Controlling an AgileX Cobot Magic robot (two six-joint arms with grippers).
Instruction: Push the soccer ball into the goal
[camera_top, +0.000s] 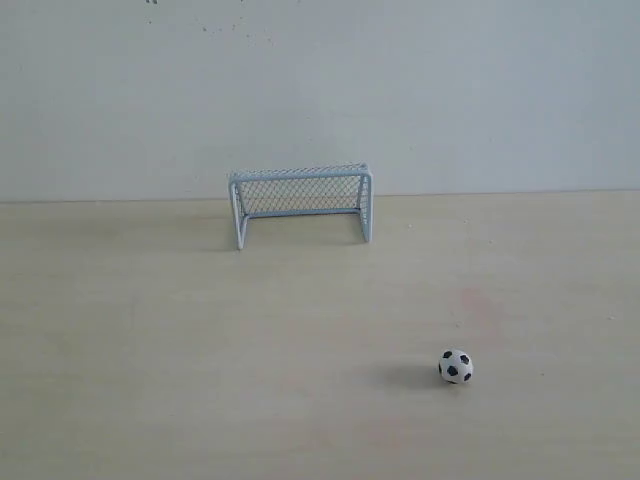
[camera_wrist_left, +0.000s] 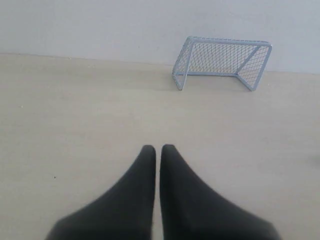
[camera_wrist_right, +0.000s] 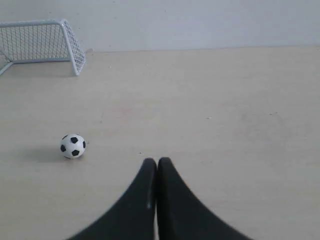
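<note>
The ball (camera_top: 456, 367) sat alone on the pale tabletop (camera_top: 180, 340), toward the front right in the exterior view. It was well apart from the goal (camera_top: 300, 192), which stood upright at the far side of the tabletop, close to the white wall (camera_top: 420, 90), with its open mouth facing the camera. My right jaws were pressed together, tips touching and pinching nothing. They pointed across the tabletop, with the ball near them but off to one side and not touching. One corner of the goal showed farther off, beyond the ball, in my right wrist view. My left jaws were drawn together as well, with only a hairline slit between the tips, and they gripped nothing. From that wrist the goal stood ahead and to one side, its netting dark against the wall. The ball lay outside the goal, with open tabletop between them.
</note>
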